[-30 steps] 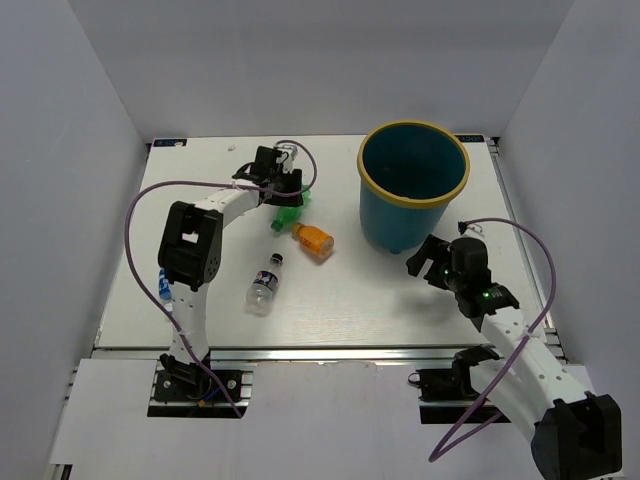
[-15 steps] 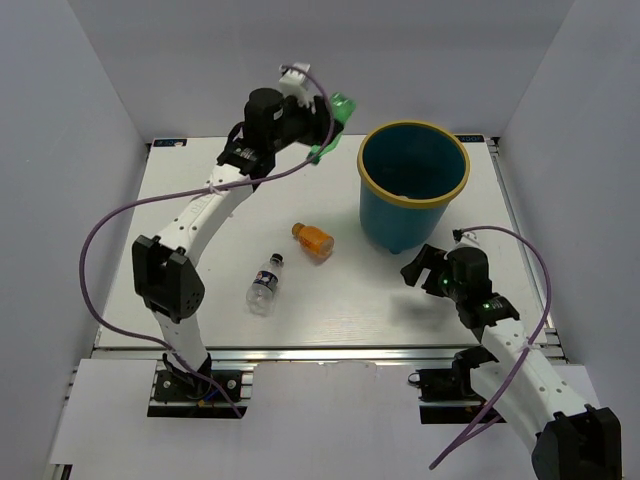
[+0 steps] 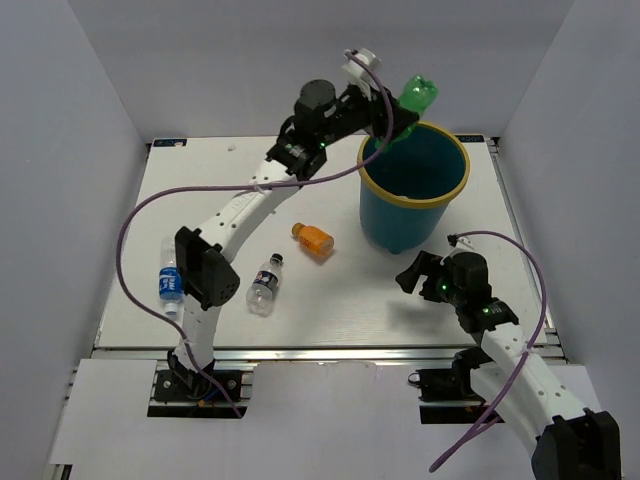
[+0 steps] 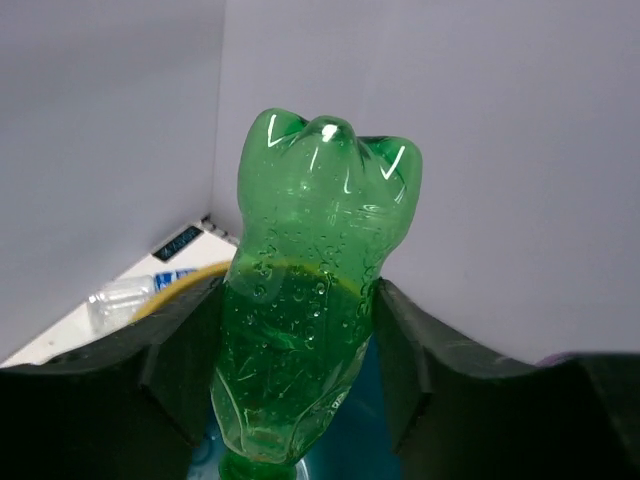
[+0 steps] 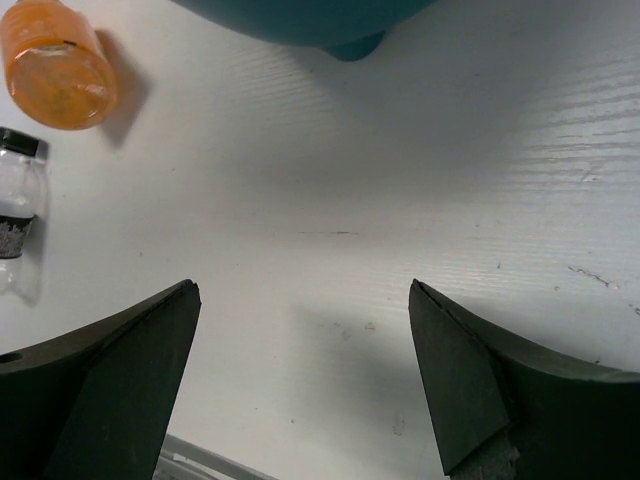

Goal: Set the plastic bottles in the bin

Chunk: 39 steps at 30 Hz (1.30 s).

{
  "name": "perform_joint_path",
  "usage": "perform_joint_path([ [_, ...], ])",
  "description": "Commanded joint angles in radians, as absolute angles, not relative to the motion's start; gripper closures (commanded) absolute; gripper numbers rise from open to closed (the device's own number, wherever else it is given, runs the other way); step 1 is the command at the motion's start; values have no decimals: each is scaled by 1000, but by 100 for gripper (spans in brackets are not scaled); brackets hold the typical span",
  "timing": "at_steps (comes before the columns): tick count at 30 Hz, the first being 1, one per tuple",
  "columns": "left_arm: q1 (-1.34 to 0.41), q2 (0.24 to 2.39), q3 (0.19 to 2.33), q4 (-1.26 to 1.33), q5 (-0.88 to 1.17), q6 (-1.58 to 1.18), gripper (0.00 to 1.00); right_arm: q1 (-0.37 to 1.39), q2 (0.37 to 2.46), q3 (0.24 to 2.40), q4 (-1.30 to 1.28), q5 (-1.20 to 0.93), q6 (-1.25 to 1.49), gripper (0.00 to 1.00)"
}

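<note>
Left gripper (image 3: 397, 120): raised over the far-left rim of the bin (image 3: 412, 201). Fingers (image 4: 178, 352) clamped on either side of the green bottle (image 3: 418, 95). The bottle's lumpy base points up and away from the arm and its neck end is down between the pads. Left wrist view: the green bottle (image 4: 318, 300) fills the centre, with the bin's yellow rim (image 4: 178, 278) and teal interior showing behind and beneath it. The bottle is above the bin mouth, not inside it.

Right gripper (image 3: 411, 271): low over the table (image 3: 340, 310), just near-side of the bin's base. Jaws spread wide with nothing between them. Right wrist view shows bare white table between the fingers (image 5: 120, 370) and the bin's teal underside (image 5: 330, 22) at the top edge.

Bottles on the table, all lying down:
- orange bottle (image 3: 314, 240), just left of the bin's wall and apart from it
- clear bottle with dark label (image 3: 264, 285), farther left of the bin and nearer the arm bases
- clear bottle with blue label (image 3: 170, 282), well left of the bin, beside the left arm's lower link
</note>
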<state>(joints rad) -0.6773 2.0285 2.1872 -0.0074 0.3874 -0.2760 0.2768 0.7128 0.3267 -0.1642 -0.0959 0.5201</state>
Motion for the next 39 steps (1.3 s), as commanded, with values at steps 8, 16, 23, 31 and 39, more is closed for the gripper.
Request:
perform_joint_path([
  [8,-716,2037,2241,-112,292,-210,2,320,635,341,-135,-176,434,11],
  [16,-703,1754,1854,-158,-56,-173,2,592,703,382,-112,-45,408,11],
  [23,-566,1393,1284,-130,-235,-379,2,966,930,517,-83,211,283,11],
  [31,-430,1105,870,-169,-377,-554,2,1103,1389,882,-107,445,32,11],
  [39,-417,1065,808,-318,-518,-701,2,1019,1698,1291,-204,341,-109,11],
])
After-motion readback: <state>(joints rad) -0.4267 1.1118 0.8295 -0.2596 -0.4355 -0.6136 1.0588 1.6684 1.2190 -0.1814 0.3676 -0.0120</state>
